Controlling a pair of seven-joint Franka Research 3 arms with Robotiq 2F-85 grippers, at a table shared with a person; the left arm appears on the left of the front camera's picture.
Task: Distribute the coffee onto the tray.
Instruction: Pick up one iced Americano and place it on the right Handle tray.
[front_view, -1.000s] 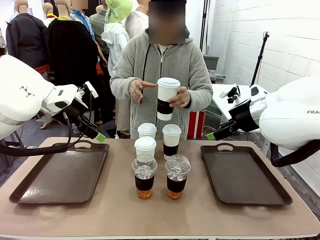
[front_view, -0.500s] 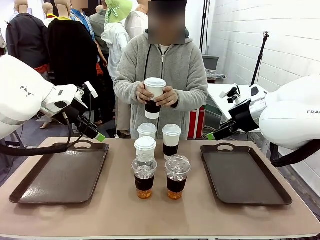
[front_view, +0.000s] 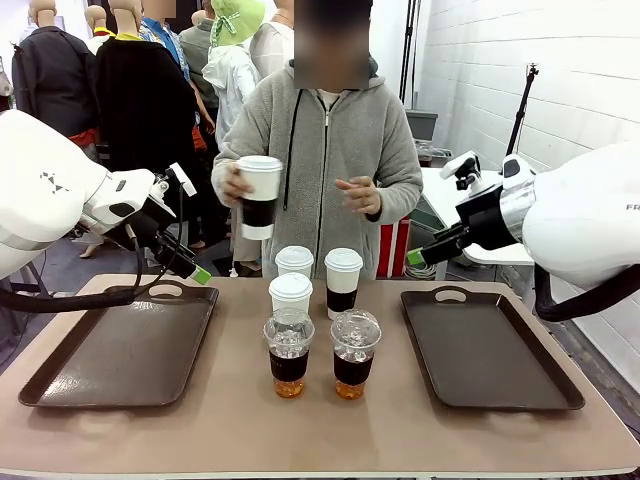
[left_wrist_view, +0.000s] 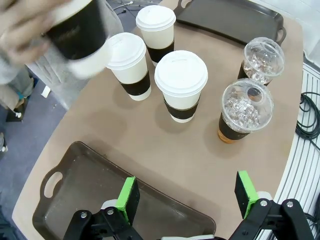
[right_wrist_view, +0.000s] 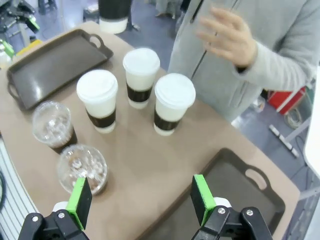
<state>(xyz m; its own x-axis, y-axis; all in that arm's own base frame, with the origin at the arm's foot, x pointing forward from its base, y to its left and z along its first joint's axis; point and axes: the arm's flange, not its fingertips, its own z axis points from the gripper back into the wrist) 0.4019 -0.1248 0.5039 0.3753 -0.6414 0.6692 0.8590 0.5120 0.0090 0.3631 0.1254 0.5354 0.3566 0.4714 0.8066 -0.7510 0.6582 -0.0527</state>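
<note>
Both arms hang high, clear of the table (front_view: 230, 420).
- The left gripper (left_wrist_view: 186, 196) has its fingers wide apart with nothing between them. It hangs over the inner edge of the left tray (front_view: 110, 355).
- The right gripper (right_wrist_view: 141, 200) is also spread and empty. It looks down on the strip of table between the cups and the right tray (front_view: 480, 355).
- Both trays are bare, so nothing is distributed yet.

Five cups stand in a tight cluster mid-table, between the trays.
- The three paper cups (front_view: 291, 293) are at the back.
- The two iced cups (front_view: 288, 352) are in the front row, nearest me.
- I read the central grouping as a shared stock that either arm can reach. The low iced cups in front don't block the tall ones.

The person grips the held cup (front_view: 259, 195) above its sleeve at chest height and has swung it out toward my left side, beyond the far table edge. Their other hand (front_view: 358, 195) is open and empty at the chest. I think it is an offer to the left arm, or a move to set the cup down. I cannot tell which.

Cups relative to each gripper:
- **Left gripper:** the held cup is above and beyond it, well apart, and blurred in the upper corner of the left wrist view. The nearest paper cup and iced cup stand just past the tray's edge, ahead of its fingers.
- **Right gripper:** the iced cups sit closest, off to one side of its fingers, with the paper cups farther ahead.
</note>
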